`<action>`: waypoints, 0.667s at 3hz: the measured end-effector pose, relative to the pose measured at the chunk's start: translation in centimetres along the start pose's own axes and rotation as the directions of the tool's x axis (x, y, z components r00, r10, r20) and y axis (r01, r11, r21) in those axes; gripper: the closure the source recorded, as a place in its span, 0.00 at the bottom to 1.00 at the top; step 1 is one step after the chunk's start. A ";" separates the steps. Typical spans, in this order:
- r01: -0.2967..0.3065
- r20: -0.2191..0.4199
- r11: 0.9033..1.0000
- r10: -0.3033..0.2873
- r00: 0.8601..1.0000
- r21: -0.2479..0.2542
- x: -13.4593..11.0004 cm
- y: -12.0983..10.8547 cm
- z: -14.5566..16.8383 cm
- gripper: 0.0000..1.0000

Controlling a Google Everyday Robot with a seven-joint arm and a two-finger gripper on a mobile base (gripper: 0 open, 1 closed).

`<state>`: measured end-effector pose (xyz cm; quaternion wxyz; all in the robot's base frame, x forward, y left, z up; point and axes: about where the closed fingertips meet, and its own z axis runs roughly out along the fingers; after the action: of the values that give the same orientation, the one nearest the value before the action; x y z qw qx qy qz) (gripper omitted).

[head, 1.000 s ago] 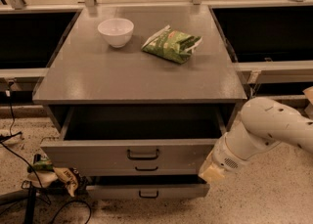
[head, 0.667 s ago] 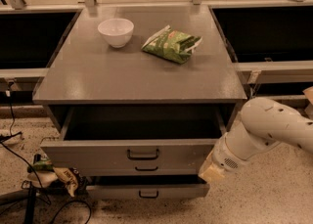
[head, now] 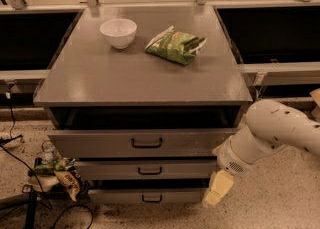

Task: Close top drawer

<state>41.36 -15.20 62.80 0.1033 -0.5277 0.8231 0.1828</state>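
I am viewing the grey cabinet (head: 145, 80) from the front and above.

At 8 o'clock in the frame, crumpled snack wrappers (head: 56, 172) are lying on the speckled floor beside the cabinet's lower left corner, with black cables (head: 20, 165) trailing around them.

On the cabinet top, a white bowl (head: 118, 32) is sitting upright at 11 o'clock. A green snack bag (head: 175, 46) is lying flat at 1 o'clock, near the bowl but apart from it.

The top drawer (head: 100, 144) is standing open at the centre of the frame. Its front panel is projecting forward of the cabinet top's edge, and a dark cavity is showing behind it. Its black pull handle (head: 146, 143) is sitting centred on the panel. The middle drawer (head: 105, 169) is sitting directly below it, and the bottom drawer (head: 115, 196) is showing a dark gap above its front.

At 4 o'clock, the white arm (head: 272, 130) is reaching in from the right edge and bending downward. The gripper (head: 218, 189) is hanging low at 5 o'clock, just beside the right end of the bottom drawer's front, below and to the right of the top drawer's panel and well apart from the pull handle. The gripper is fully open, but I cannot tell whether it is touching the cabinet.
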 end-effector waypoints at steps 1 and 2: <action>0.000 0.000 1.000 0.000 1.000 0.000 0.0 0.0 0.0 0.04; 0.000 0.000 1.000 0.000 1.000 0.000 0.0 0.0 0.0 0.27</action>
<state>41.36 -15.20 62.80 0.1033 -0.5277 0.8231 0.1828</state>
